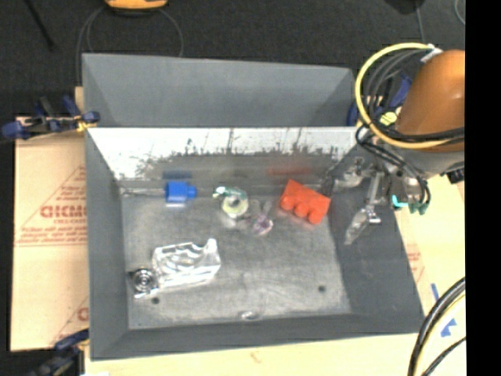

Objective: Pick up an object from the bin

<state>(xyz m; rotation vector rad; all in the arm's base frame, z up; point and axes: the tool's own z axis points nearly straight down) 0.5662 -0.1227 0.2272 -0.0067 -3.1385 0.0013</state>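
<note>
Hand (360, 225) at right wall, outline unclear, near red block (304, 200)

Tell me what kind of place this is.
Probably a robot-grasping test cell in a lab, not a production line: a grey metal bin holds a few mismatched loose things, such as a red block and a blue block, and a cabled robot gripper hangs at its right side.

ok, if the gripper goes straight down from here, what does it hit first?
Likely bare bin floor by the right wall; red block sits just left of the gripper. Depth unclear.
</note>
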